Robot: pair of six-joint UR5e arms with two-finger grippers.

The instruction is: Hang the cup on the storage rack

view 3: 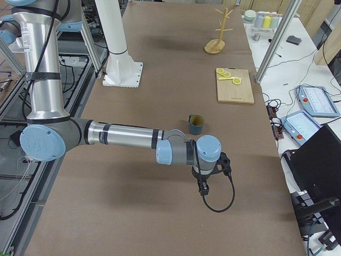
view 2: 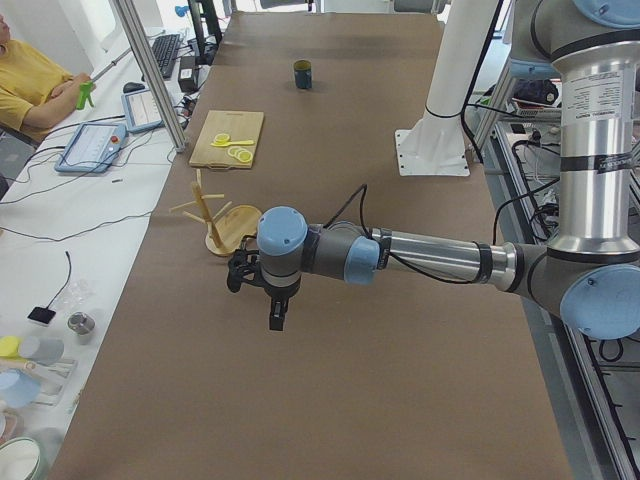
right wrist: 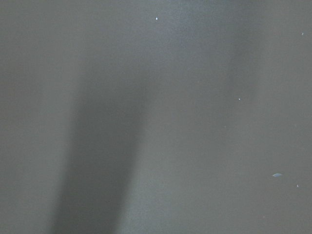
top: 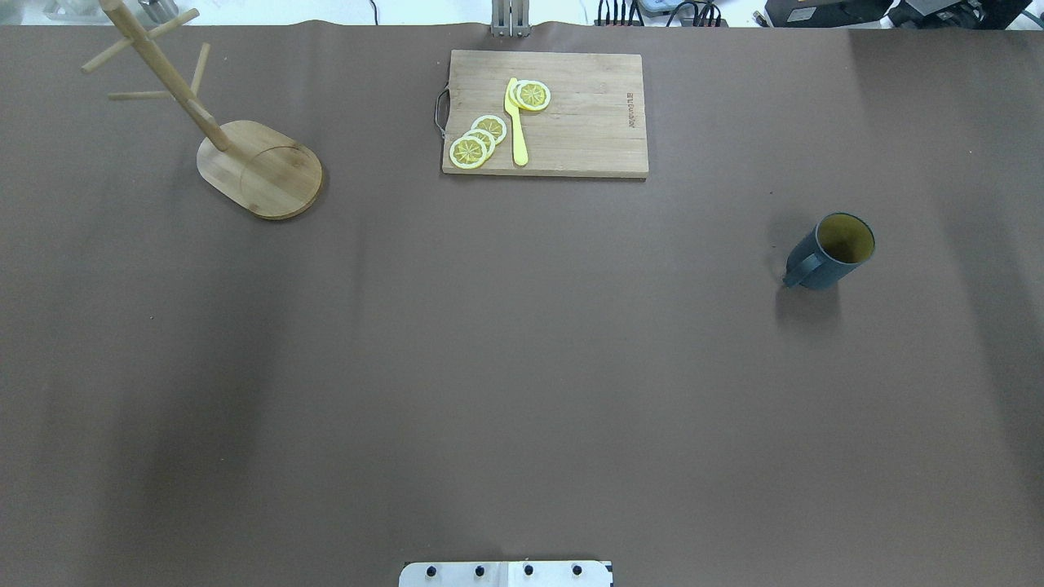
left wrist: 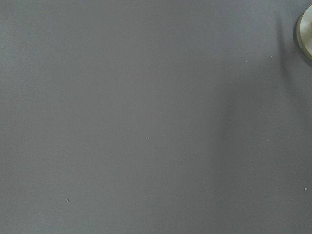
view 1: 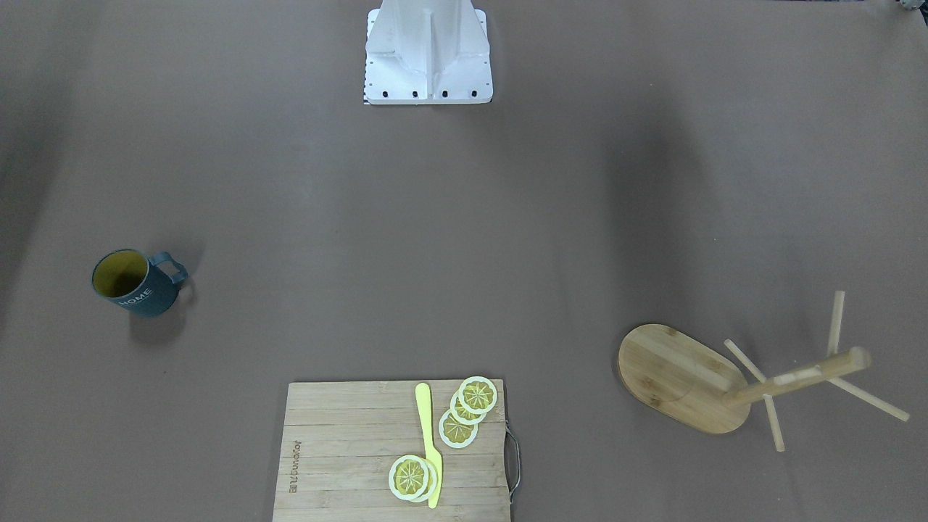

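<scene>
Taking the overhead view as the clock face: the brown-covered table (top: 522, 367) is seen with both arms stretched out above it, the left arm (view 2: 430, 255) toward the rack end and the right arm (view 3: 122, 136) toward the cup end. The cutting board (top: 587, 122) is laid at 12 o'clock, long axis 9-to-3. The storage rack (top: 261, 167) is stood at 10 o'clock, post upright at the 10 o'clock end of its oval base, base long axis 10-to-4. The cup (top: 832, 249) is set at 3 o'clock, upright, mouth up, axis vertical, handle pointed to 8 o'clock, well apart from the rack. The left gripper (view 2: 277, 318) and right gripper (view 3: 203, 188) are pointed down at the table; jaw width cannot be told. A yellow knife (top: 517, 130) and lemon slices (top: 469, 152) are laid on the board.
</scene>
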